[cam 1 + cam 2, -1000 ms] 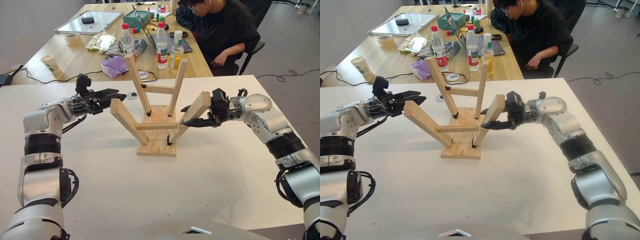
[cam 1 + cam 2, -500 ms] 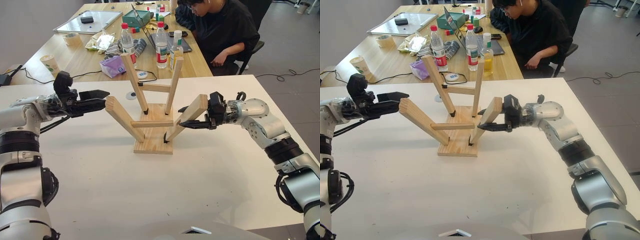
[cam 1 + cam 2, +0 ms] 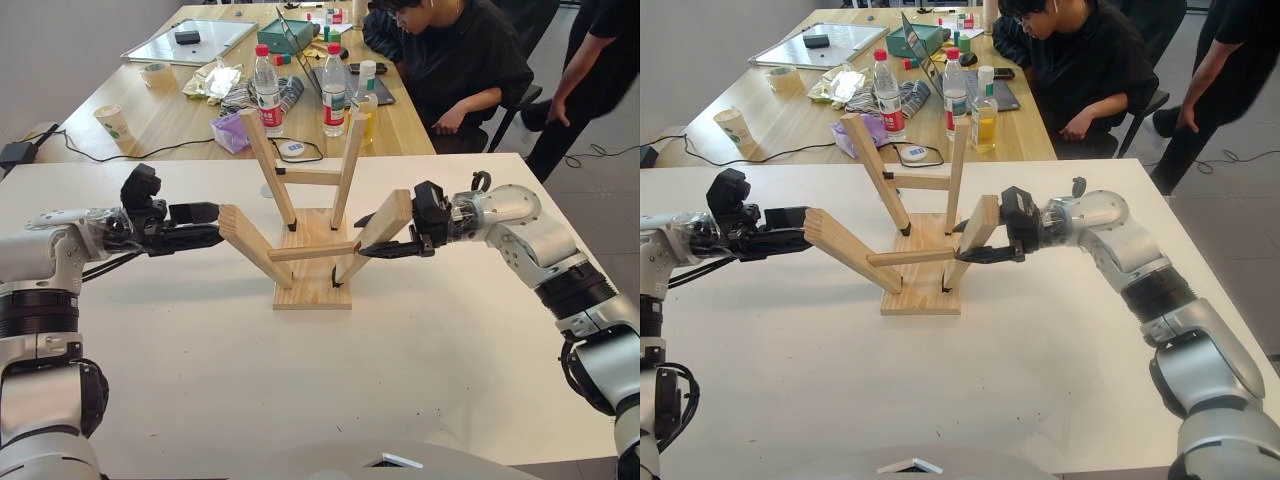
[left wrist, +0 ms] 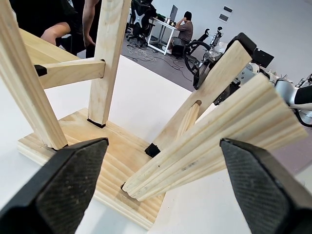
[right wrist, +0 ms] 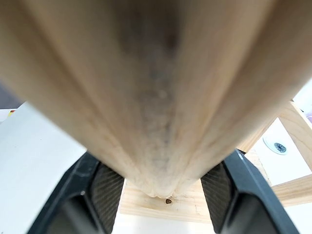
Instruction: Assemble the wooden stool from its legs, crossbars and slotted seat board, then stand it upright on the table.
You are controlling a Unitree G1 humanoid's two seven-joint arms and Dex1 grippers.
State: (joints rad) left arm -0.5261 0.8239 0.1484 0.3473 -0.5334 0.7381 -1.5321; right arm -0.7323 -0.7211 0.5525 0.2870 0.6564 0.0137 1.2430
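The stool (image 3: 310, 240) sits upside down, its seat board (image 3: 312, 292) flat on the white table (image 3: 300, 400) and well in from every edge, with four legs pointing up. The right gripper (image 3: 366, 237) is clamped on the right-splayed leg (image 3: 388, 216). The left gripper (image 3: 212, 222) hangs at the tip of the left-splayed leg (image 3: 255, 246), fingers spread wide.

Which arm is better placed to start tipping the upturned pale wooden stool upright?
Right, likely: the right arm's fingers grip a slanted pale wooden leg; the left arm's fingers are spread open at another leg's end.
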